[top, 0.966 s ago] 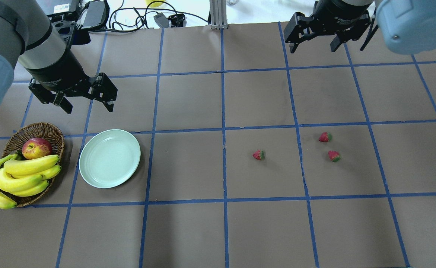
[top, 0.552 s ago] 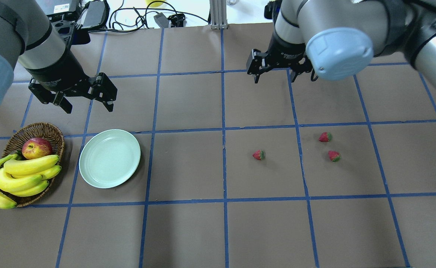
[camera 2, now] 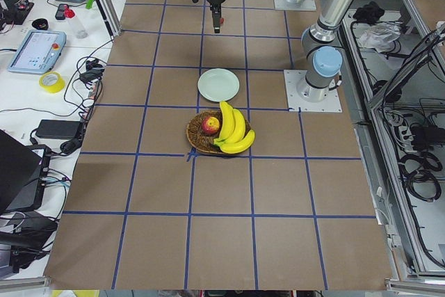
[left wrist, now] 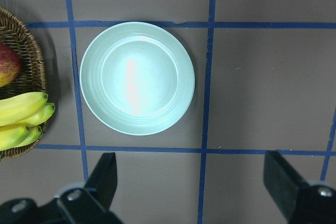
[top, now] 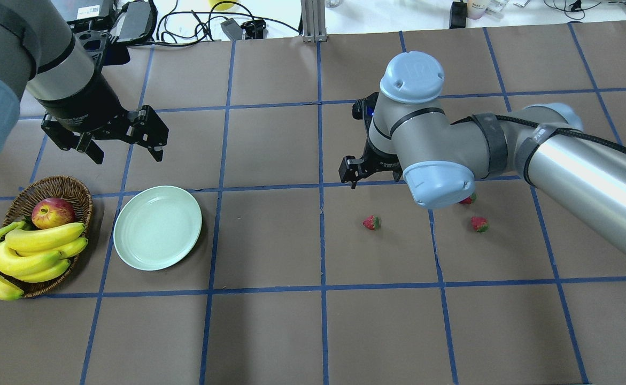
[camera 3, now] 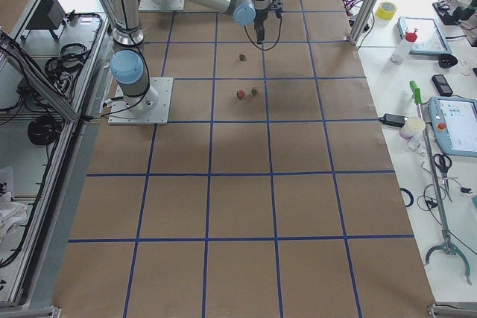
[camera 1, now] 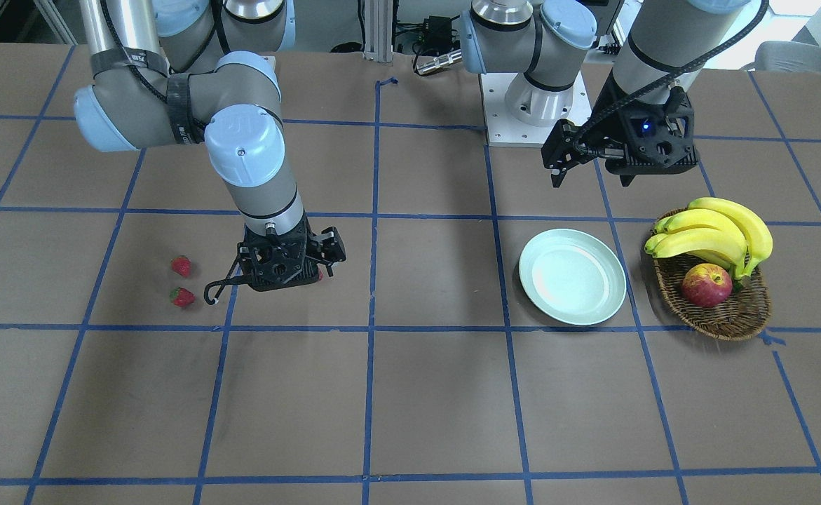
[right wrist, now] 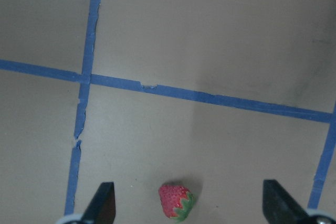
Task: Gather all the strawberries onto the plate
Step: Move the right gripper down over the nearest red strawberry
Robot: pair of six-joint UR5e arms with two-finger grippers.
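Right wrist-mounted view: the right gripper (camera 1: 287, 265), jaws spread wide and holding nothing, hangs over the nearest strawberry (right wrist: 176, 201). The fruit lies on the table (right wrist: 220, 35) within the gap between the fingers. It sits slightly nearer one finger than the other, and toward the side of the gap away from the wrist camera.

Step in hand, as judged: approach for the first pick. A good grasp calls for three things:
- a small sideways shift so that the berry is centred between the fingers;
- a straight descent that stops just short of the table;
- a gentle closure, since the fruit is small and rounded and may roll or squirt out if struck off-centre.

Orientation: the red tip points toward the wrist camera's side and obliquely toward one finger, and the green cap faces away from the camera. The long axis thus runs diagonally to the closing line. A slight wrist turn would let the pads meet the berry's flanks.

The other two strawberries (top: 479, 224) lie near the gripper, on its side away from the plate (top: 157, 227). The plate is bare and well apart from the right gripper. It lies just before the left gripper (top: 127, 152), which is also spread and empty.
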